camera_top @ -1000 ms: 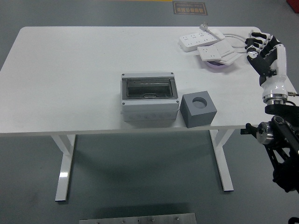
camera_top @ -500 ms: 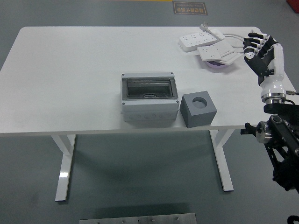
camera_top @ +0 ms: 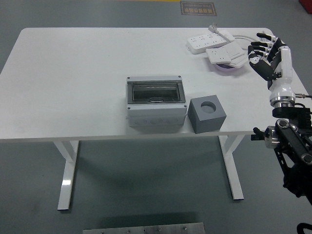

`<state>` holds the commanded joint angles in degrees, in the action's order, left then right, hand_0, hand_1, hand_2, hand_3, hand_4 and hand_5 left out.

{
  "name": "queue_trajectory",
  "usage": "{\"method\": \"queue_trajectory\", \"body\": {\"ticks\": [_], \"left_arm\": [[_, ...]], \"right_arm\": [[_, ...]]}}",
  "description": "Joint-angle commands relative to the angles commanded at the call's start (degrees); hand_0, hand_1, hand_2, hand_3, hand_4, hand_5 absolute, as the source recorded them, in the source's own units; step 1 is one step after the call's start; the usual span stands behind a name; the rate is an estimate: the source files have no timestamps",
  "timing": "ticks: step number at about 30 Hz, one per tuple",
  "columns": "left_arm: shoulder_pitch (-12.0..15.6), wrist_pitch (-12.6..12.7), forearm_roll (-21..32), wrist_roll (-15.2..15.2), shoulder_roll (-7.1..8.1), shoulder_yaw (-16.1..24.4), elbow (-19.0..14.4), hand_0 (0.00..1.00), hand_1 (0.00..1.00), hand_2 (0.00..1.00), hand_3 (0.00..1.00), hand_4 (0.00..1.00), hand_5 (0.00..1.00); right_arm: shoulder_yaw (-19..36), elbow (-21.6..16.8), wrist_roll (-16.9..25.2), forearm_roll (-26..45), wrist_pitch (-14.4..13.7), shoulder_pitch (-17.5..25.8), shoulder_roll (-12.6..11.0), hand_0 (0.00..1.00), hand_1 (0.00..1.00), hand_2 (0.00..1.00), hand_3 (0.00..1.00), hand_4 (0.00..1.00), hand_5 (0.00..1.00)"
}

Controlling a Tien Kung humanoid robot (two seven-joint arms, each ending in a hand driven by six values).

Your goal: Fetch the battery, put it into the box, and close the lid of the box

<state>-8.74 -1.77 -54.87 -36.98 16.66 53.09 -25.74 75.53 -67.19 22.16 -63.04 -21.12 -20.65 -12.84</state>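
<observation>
The right hand (camera_top: 265, 54) is raised over the white table's (camera_top: 73, 73) far right corner, forearm upright, its fingers (camera_top: 257, 47) loosely spread and holding nothing. They point left toward the white power strips (camera_top: 214, 44) piled beside a purple dish (camera_top: 225, 68). The grey enclosure box (camera_top: 156, 105) sits near the front edge, lid closed, touching a grey block (camera_top: 206, 114) with a round hole. I cannot tell where the battery is.

Single high head view, facing forward and down, whole white table (camera_top: 73, 73) in frame, near edge lowest
</observation>
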Motion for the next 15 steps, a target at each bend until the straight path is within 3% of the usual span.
{"method": "queue_trajectory", "body": {"ticks": [4,5,10,11,15], "left_arm": [[0.05,0.01,-0.03,0.0,0.17,0.07,0.0,0.863,0.911,0.853,0.866,0.911,0.885],[0.06,0.01,-0.03,0.0,0.21,0.07,0.01,0.863,0.911,0.852,0.866,0.911,0.883],[0.15,0.03,-0.16,0.0,0.34,0.15,-0.03,0.863,0.911,0.852,0.866,0.911,0.883],[0.16,0.01,-0.21,0.0,0.35,0.16,-0.04,0.863,0.91,0.852,0.865,0.913,0.882],[0.02,-0.1,-0.48,0.0,0.42,0.27,-0.02,0.863,0.91,0.852,0.865,0.913,0.882]], "right_arm": [[-0.36,-1.01,0.96,-3.91,-4.47,-0.61,0.46,0.579,0.587,0.633,0.822,0.855,0.101],[-0.42,-1.14,1.11,-4.95,-5.58,-0.75,0.59,0.528,0.505,0.553,0.718,0.728,0.04],[-0.91,-0.63,3.11,-7.84,-10.37,-1.65,1.44,0.528,0.505,0.553,0.718,0.728,0.04],[-0.86,-0.44,3.53,-8.0,-10.86,-1.8,1.62,0.471,0.447,0.495,0.609,0.518,0.105],[-0.36,0.46,5.34,-8.26,-12.13,-2.32,2.3,0.471,0.447,0.495,0.609,0.518,0.105]]}}
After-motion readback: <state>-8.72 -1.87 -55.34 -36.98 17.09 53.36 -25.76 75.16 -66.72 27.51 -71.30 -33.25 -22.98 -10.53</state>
